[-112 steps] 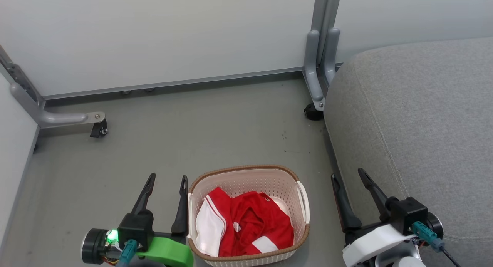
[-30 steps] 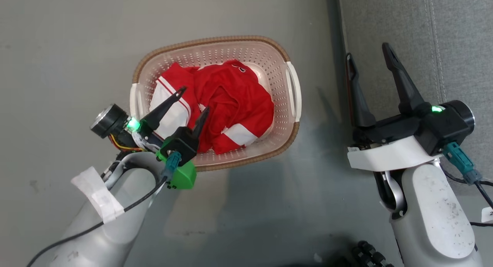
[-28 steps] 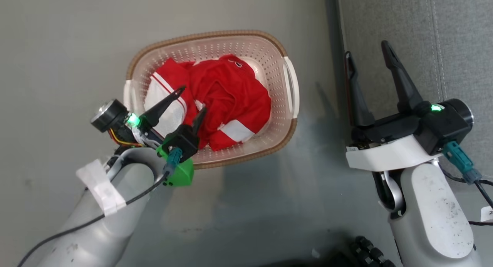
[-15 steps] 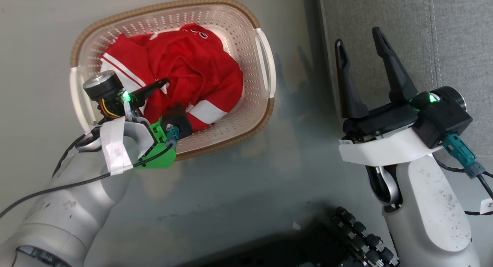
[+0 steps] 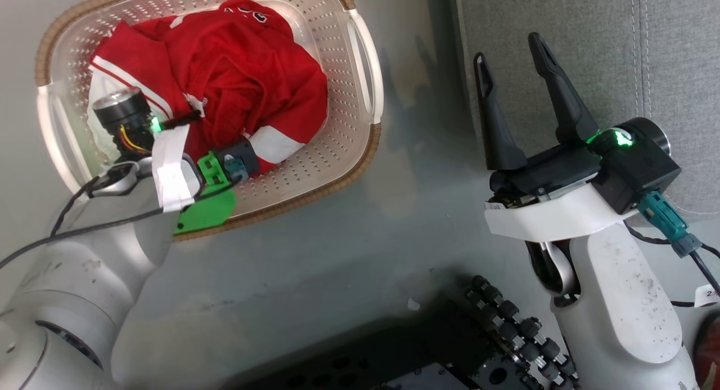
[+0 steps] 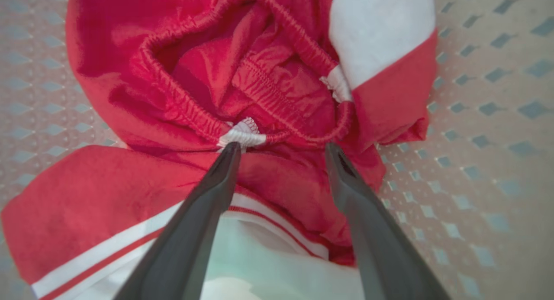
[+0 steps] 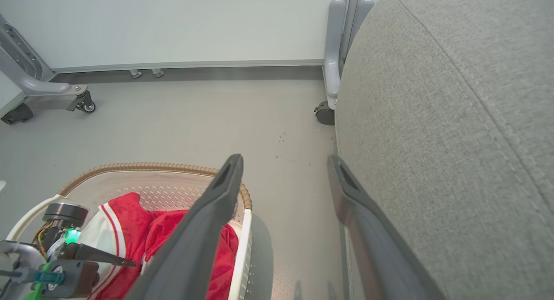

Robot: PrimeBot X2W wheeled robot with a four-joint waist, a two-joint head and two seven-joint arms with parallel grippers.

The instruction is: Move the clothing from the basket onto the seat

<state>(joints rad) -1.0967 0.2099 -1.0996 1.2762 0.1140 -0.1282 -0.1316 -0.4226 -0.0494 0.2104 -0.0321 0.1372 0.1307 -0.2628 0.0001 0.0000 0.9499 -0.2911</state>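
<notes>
Seat (image 5: 664,52) at R, bare. Basket (image 5: 315,194) on floor (image 5: 292,277) just beside it, clothing (image 5: 242,69) heaped inside. L gripper (image 6: 281,150) down in basket, jaws apart, nothing clamped. L wrist view gives the detail: 1 tip at a white tag (image 6: 242,137) on an elastic waistband, the other on red fabric. R gripper (image 5: 506,49) spread wide, empty, at seat's edge. R wrist view adds a castor (image 7: 324,114) by the seat.

The grey floor (image 7: 194,118) meets a white wall panel (image 7: 173,23) at the far side. Far left stands a grey frame foot (image 7: 47,90) with a caster (image 7: 86,106); further right, a grey post (image 7: 335,44) with a black caster (image 7: 324,115).
</notes>
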